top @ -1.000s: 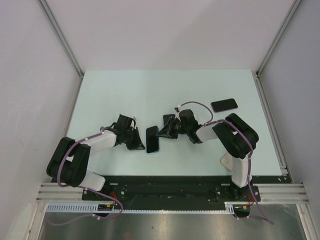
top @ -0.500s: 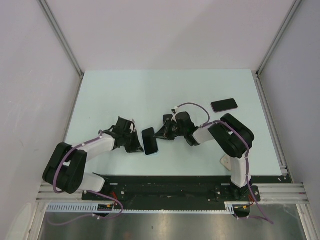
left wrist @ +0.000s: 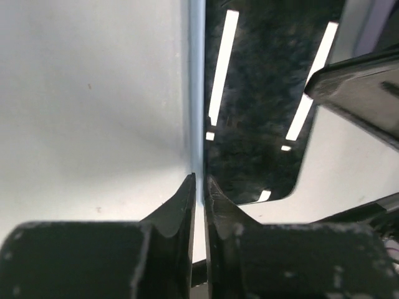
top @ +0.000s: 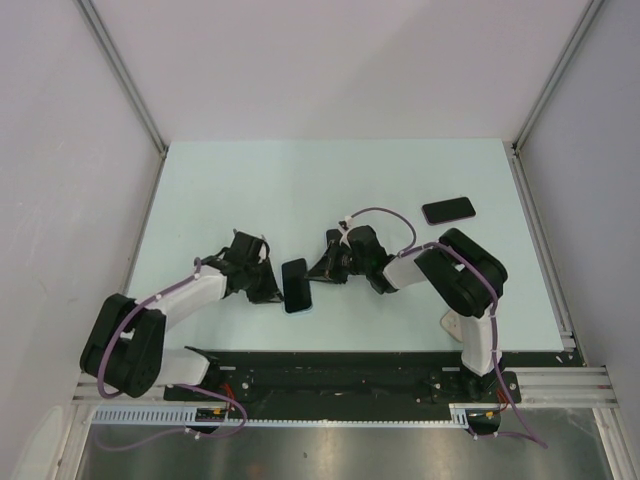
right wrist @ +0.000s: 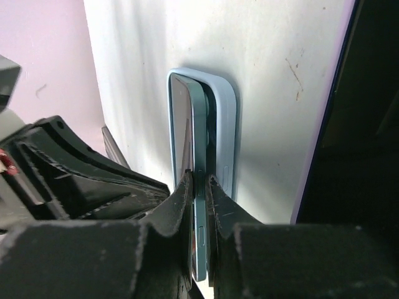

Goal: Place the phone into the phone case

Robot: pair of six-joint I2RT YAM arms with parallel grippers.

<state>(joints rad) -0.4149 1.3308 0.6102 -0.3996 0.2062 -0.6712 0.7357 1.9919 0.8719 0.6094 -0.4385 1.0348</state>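
Note:
The phone (top: pixel 296 283), black-screened with a teal frame, sits tilted and part-way in the light blue phone case (top: pixel 300 307) on the table between both arms. In the right wrist view my right gripper (right wrist: pixel 199 182) is shut on the phone's teal edge (right wrist: pixel 199 243). The case (right wrist: pixel 228 143) lies behind it, with the phone's far end inside its rim. In the left wrist view my left gripper (left wrist: pixel 199 182) is shut on the case's thin blue side wall (left wrist: pixel 197 93), beside the glossy screen (left wrist: pixel 262 106). In the top view the left gripper (top: pixel 272 287) and right gripper (top: pixel 318 274) flank the phone.
A second black phone (top: pixel 448 210) lies at the back right. A dark flat thing with a purple edge (right wrist: pixel 355 124) lies close to the right of the case. A small white object (top: pixel 453 322) sits by the right arm's base.
The phone and case have shifted a little to the left and nearer, and both grippers moved with them. The left arm has drawn back a little.

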